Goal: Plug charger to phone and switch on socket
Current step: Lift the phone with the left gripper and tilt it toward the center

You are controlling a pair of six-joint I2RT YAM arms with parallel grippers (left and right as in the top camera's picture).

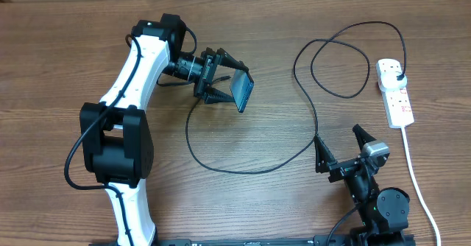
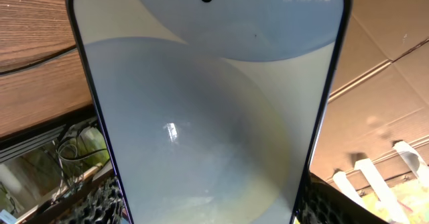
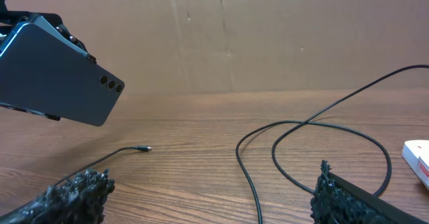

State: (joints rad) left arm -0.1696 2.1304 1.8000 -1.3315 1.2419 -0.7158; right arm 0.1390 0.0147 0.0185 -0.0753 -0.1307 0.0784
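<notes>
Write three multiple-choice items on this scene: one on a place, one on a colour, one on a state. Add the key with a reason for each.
1. Where is the phone relative to the table?
A. lying flat on it
B. held above it in the left gripper
C. leaning on its edge

2. What colour is the charger cable?
A. white
B. red
C. black

3. What state is the right gripper in?
A. open, holding nothing
B. shut on the charger
C. shut on the phone

Key:
1. B, since the right wrist view shows the phone clamped and clear of the wood.
2. C, since the thin looping cable is black throughout.
3. A, since its fingers stand apart with nothing between them.
</notes>
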